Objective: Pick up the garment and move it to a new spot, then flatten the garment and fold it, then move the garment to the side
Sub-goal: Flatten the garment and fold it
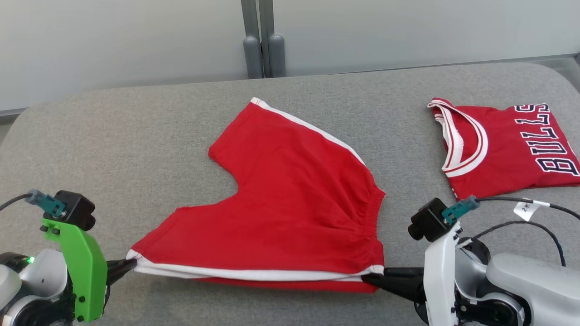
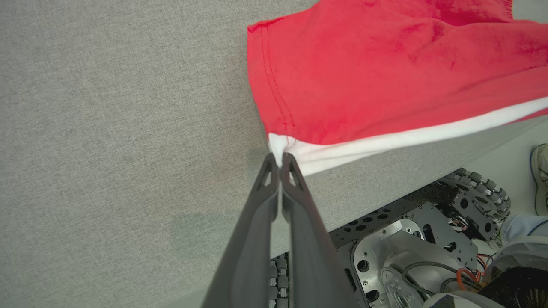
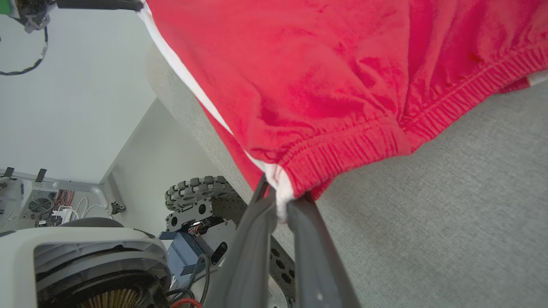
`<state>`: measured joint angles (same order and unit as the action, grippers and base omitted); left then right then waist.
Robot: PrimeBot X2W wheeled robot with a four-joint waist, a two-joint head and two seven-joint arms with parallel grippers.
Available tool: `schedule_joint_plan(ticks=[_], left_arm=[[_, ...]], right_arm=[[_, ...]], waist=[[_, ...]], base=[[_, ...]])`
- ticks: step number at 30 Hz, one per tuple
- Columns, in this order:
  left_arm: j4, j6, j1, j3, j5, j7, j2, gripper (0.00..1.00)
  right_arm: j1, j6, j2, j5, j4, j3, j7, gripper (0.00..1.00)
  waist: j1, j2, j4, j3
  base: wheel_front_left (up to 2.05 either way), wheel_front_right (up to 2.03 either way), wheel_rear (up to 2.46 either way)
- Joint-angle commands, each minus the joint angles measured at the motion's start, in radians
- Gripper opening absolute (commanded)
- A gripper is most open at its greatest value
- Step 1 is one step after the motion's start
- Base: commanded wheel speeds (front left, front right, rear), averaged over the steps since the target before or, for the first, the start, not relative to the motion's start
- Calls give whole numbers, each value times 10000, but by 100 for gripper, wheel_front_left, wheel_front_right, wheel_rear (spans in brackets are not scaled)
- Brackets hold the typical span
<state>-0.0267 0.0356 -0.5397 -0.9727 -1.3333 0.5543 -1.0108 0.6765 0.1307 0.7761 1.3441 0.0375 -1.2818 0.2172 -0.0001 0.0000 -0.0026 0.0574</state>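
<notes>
The garment (image 1: 290,194) is a pair of red shorts with white side stripes, spread on the grey table (image 1: 136,136). My left gripper (image 1: 131,263) is shut on the near leg-hem corner, pinching the white stripe (image 2: 279,155). My right gripper (image 1: 369,277) is shut on the waistband corner (image 3: 280,199) at the near right. The near edge of the shorts (image 2: 385,77) is stretched taut between the two grippers, close to the table's front edge. The far leg lies flat, pointing away.
A folded red Bulls jersey (image 1: 507,145) lies at the far right of the table. Grey table surface is bare to the left and behind the shorts. The robot's wheeled base (image 2: 428,248) and a person's shoe (image 2: 540,175) show below the table edge.
</notes>
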Motion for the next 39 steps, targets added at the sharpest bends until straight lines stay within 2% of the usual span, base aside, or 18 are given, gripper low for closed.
schedule_joint_plan(ticks=[1, 4, 9, 20, 32, 39], left_arm=[[-363, 188, 201, 112, -196, 0, -306, 0], [-1010, 503, 373, 305, -460, -74, -742, 0], [-1381, 556, -187, 560, -567, 202, -842, 0], [-197, 233, -2942, 1177, 129, 1367, 95, 0], [1742, -60, -5117, 1367, 952, 1777, 1034, 0], [2866, -322, -5928, 1305, 1458, 1634, 1506, 0]], right_arm=[[-237, -1, 121, 90, 200, -2, 94, 0], [-270, -1, 195, 70, 543, 2, 199, 0], [9, -1, 24, 277, 671, 323, -98, 0], [660, -1, -580, 753, 39, 1467, -1219, 0], [874, -1, -1698, 1050, -32, 2118, -3035, 0], [1036, -1, -2219, 1212, -243, 2067, -3491, 0]], waist=[[1, 0, -98, -35], [1, 0, -236, 66], [1, 0, -471, 395], [1, 0, -1446, 2168], [1, 0, -2721, 3653], [1, 0, -3319, 4133]], base=[[0, 0, 0], [0, 0, 0], [0, 0, 0], [0, 0, 0], [0, 0, 0], [0, 0, 0]])
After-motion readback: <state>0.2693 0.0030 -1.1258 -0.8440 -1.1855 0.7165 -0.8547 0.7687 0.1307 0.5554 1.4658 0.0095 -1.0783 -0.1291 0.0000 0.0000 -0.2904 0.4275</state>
